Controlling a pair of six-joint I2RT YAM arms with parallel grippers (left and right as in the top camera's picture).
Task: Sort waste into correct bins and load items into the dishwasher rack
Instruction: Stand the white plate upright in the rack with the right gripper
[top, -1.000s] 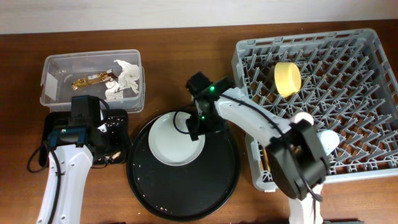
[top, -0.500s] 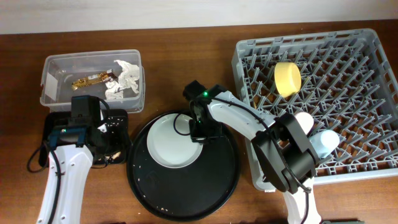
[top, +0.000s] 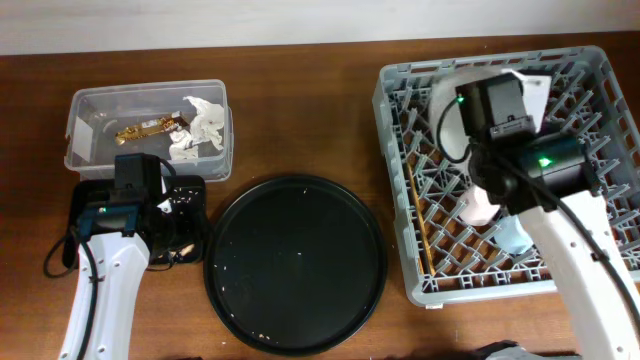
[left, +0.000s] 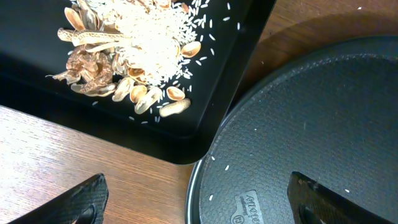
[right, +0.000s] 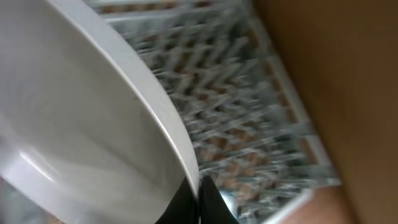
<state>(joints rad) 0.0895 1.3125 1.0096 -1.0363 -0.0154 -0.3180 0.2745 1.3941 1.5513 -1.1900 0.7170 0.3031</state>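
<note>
My right gripper (top: 480, 115) hangs over the grey dishwasher rack (top: 590, 70), shut on the rim of the pale plate (top: 445, 100). In the right wrist view its dark fingertips (right: 198, 190) pinch the plate (right: 81, 124) edge above the rack (right: 249, 112). A pink cup (top: 480, 207), a blue cup (top: 515, 237) and the chopsticks (top: 420, 220) are in the rack. The yellow bowl is hidden. The tissue (top: 205, 120) and gold wrapper (top: 145, 128) lie in the clear tub (top: 80, 150). My left gripper (top: 170, 205) stands open over the black tray (left: 236, 56), which holds food scraps (left: 118, 50).
The large round black tray (top: 295, 262) lies between the bins and the rack, with only a few grains on it. Its rim (left: 205, 168) nearly touches the black tray's corner. A strip of bare wood runs along the back wall.
My right gripper closed on the plate, lifted it off the round tray and carried it right, over the rack. The round tray is now bare. The left arm has not moved.
</note>
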